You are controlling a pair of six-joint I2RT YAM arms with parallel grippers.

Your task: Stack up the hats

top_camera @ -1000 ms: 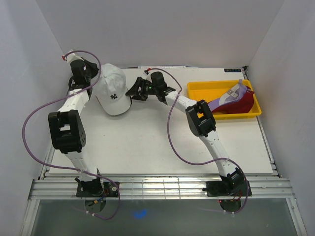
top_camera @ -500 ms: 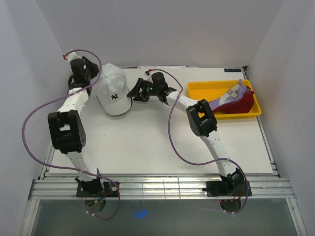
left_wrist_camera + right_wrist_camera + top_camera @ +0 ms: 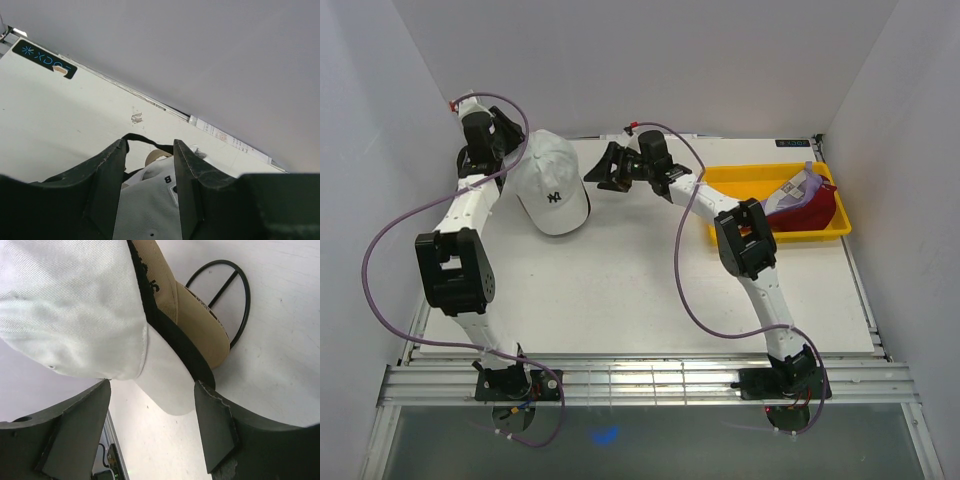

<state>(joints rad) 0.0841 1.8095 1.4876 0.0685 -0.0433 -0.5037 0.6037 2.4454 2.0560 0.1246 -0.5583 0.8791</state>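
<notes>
Five hats are accounted for on the white table (image 3: 640,290), and they're split between two spots. Toward the far right, the yellow tray (image 3: 825,233) is taken up by two of them: the purple hat (image 3: 798,188) is laid over the red hat (image 3: 818,210), both tilted against the tray's right end. At the far left, the other three are nested into one stack. The white hat (image 3: 552,185), marked with a dark NY logo, is set on top. In the right wrist view the black hat (image 3: 170,335) is sandwiched just under it and the tan hat (image 3: 200,325) is tucked in at the bottom. A black wire ring (image 3: 243,305) is seen flat on the table beneath the tan brim.

The right gripper (image 3: 150,385) is held just beside the stack, jaws spread wide, nothing gripped. The left gripper (image 3: 149,145) is parked at the back of the white hat with its jaws parted about halfway, and the black strap is framed between them.
</notes>
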